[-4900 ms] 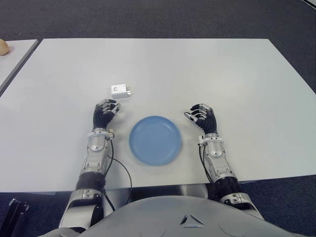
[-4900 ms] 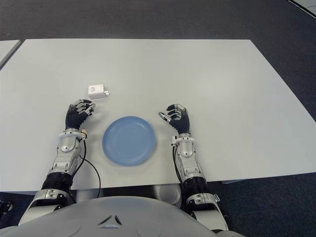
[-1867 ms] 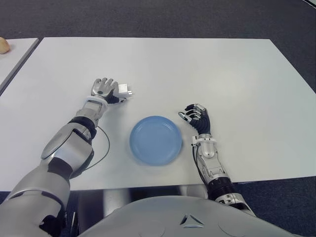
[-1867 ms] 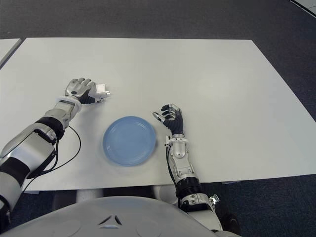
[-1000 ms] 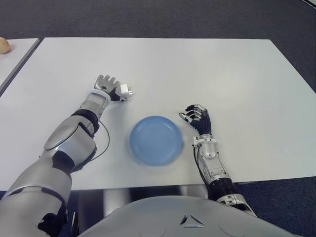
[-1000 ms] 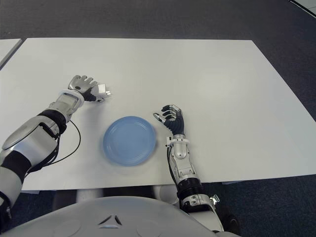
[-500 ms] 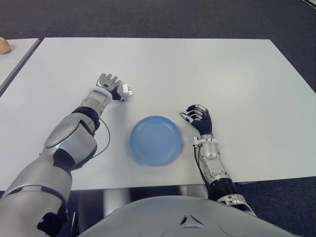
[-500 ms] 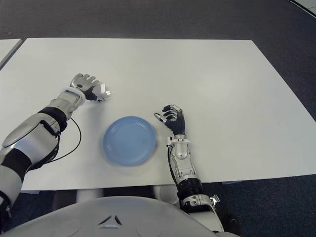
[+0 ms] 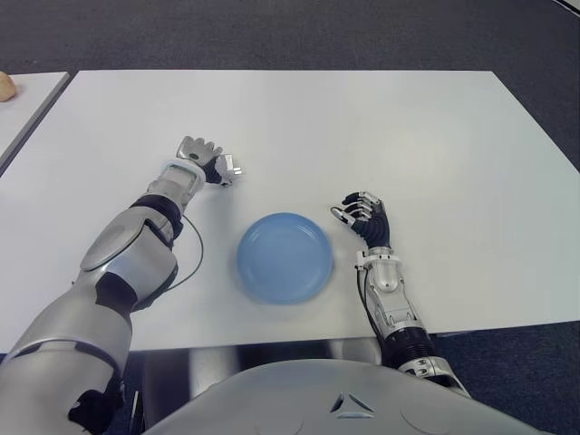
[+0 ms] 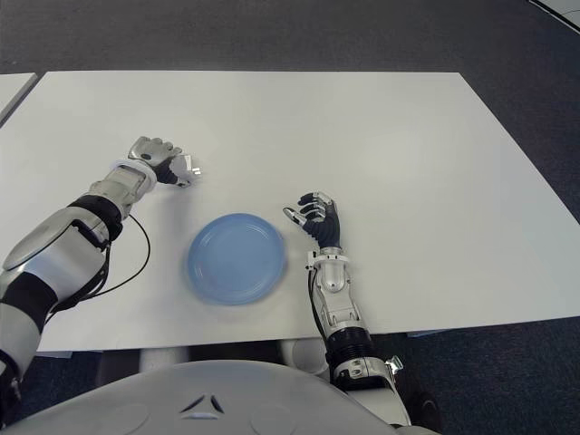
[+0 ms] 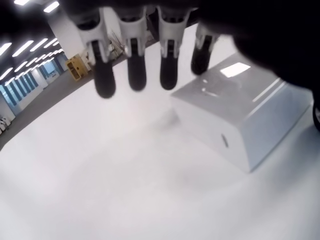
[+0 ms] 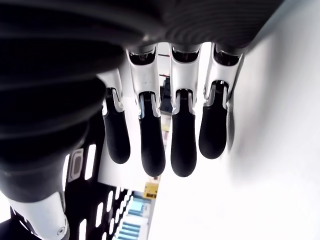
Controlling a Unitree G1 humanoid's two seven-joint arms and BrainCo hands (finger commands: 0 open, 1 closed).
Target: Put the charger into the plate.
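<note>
grasp step: left hand [image 9: 201, 159], beyond the blue plate [image 9: 285, 257], curls around the white charger [image 11: 240, 120], grip unconfirmed; idle right hand [image 9: 365, 217] beside the plate, empty. next: close, lift, carry to plate.

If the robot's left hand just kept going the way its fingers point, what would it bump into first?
The white charger. The left hand is right at it, fingers arched over it, seemingly not clamped. Beyond lies only bare table. The blue plate sits off that line, nearer the robot.
</note>
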